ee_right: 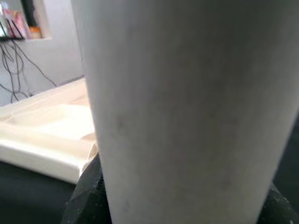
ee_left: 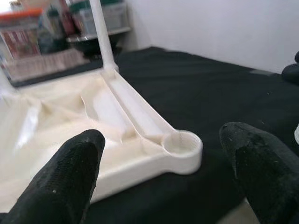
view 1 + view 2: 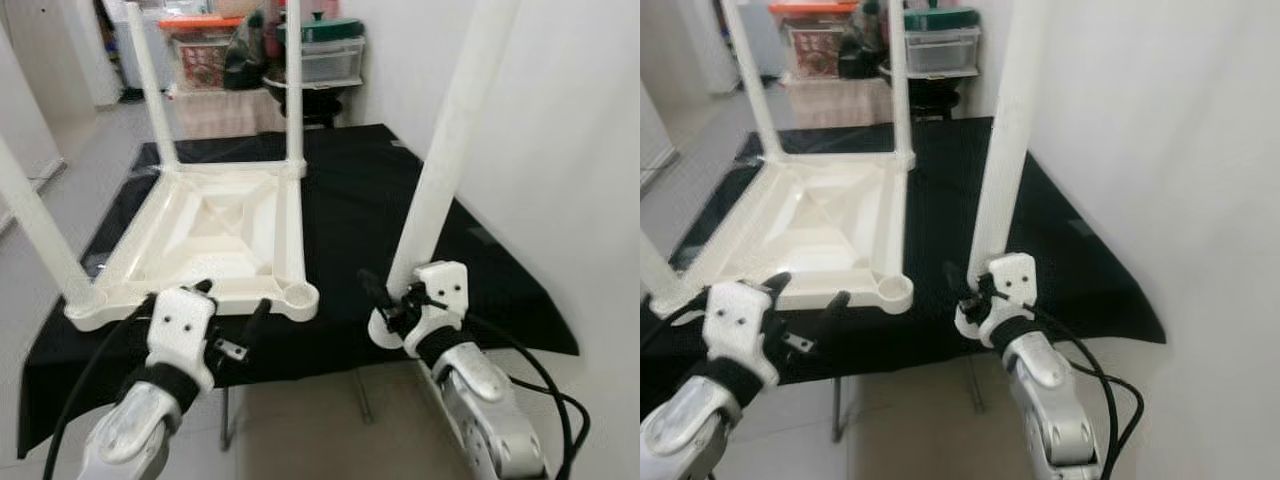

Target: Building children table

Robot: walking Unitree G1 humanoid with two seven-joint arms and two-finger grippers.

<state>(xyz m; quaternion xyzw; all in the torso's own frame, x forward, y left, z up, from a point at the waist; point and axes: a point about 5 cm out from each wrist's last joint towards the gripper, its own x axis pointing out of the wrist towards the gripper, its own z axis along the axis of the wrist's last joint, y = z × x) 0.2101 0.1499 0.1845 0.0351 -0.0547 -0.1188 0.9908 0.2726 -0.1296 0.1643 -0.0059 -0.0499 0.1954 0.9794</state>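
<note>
While right gripper point(image 3: 385, 300) grips loose leg point(image 3: 450, 140), empty socket point(image 2: 181, 143) between left fingers point(image 2: 70, 177)

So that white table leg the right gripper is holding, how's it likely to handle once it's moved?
The table leg looks rigid, probably light hollow plastic. It is long and held near its bottom by the right gripper, so it may lever and sway. Its smooth round surface could slip or twist in the fingers.
</note>
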